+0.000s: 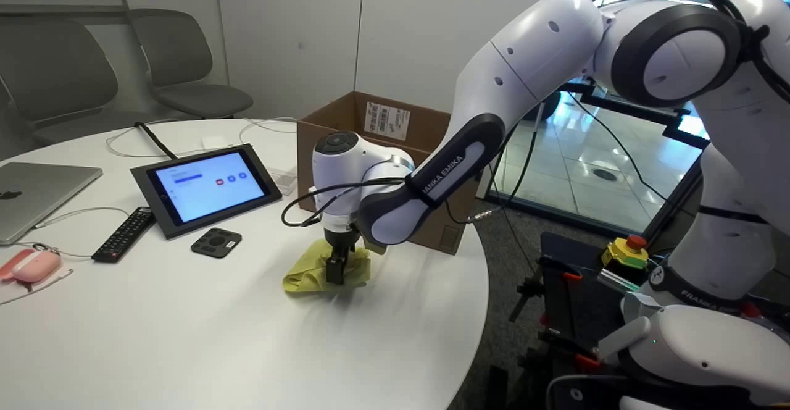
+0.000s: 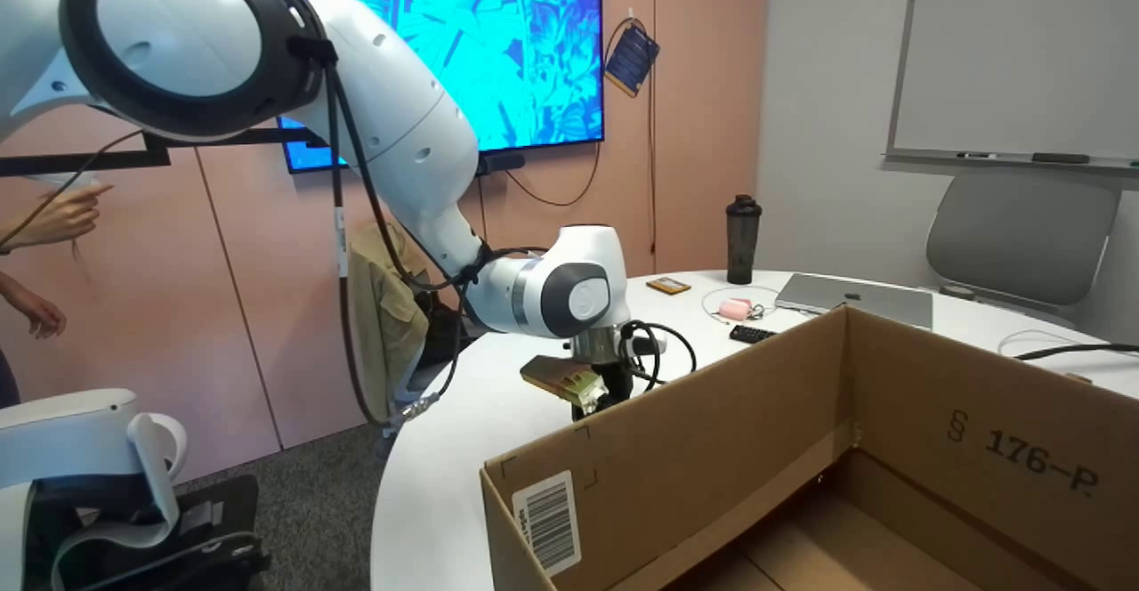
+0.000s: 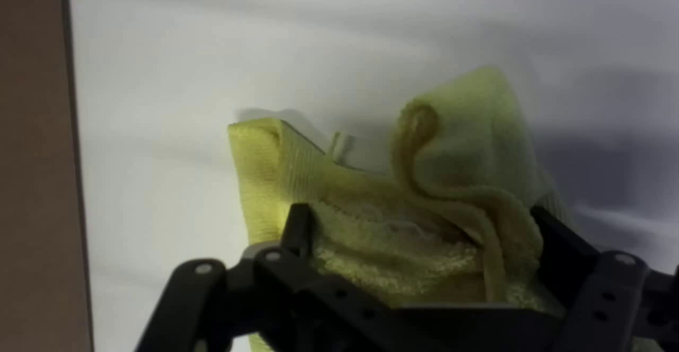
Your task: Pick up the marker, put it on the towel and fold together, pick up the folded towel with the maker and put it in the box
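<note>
While its two fingers [image 3: 298, 230] stood wide apart, the end effector [image 3: 421, 222] was low over the counter [image 1: 382, 348], the crumpled yellow towel [image 3: 398, 259] lying beneath it and bunched up between those fingers. Near the end effector stood the open-topped cardboard box [image 2: 712, 449]; farther from it lay a lit tablet [image 1: 210, 181], a black remote control [image 1: 123, 235] and, well apart, an Apple laptop [image 1: 46, 194].

towel [image 3: 382, 246]: fuzzy cloth, partly ribbed | box [image 2: 712, 449]: matt cardboard | tabletop [image 1: 247, 336]: smooth, faintly glossy
</note>
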Motion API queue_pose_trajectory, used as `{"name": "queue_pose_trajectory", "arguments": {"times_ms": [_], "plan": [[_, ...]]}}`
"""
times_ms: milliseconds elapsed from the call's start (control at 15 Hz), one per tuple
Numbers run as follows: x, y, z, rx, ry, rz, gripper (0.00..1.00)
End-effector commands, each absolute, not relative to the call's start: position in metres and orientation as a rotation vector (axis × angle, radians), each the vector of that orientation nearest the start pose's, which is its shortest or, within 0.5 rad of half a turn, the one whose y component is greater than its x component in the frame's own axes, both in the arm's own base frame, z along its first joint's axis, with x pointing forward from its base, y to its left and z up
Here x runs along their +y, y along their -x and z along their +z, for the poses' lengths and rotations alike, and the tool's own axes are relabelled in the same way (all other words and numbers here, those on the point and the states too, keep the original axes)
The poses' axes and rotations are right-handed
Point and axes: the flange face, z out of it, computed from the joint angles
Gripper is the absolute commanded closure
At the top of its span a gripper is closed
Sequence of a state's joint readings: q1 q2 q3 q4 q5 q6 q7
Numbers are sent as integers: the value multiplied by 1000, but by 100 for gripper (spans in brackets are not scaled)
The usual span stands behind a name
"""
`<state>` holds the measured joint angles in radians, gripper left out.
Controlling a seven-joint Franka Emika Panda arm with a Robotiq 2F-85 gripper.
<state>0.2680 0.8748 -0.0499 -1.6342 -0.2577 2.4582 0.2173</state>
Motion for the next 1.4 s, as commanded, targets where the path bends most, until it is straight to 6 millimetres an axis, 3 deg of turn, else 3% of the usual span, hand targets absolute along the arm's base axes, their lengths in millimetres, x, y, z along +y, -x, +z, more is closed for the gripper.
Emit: {"name": "queue_pose_trajectory", "arguments": {"times_ms": [0,67,133,200,267,733,1000,1133,1333], "plan": [[143,-670,85,-327,3288,23,0],[143,-672,82,-316,3280,33,0],[144,-673,80,-295,3270,43,8],[143,-675,78,-274,3266,50,26],[142,-675,77,-266,3263,58,33],[144,-676,109,-228,3253,22,84],[147,-670,144,-242,3234,-35,92],[144,-668,172,-228,3231,-91,97],[132,-663,225,-164,3230,-198,94]]}}
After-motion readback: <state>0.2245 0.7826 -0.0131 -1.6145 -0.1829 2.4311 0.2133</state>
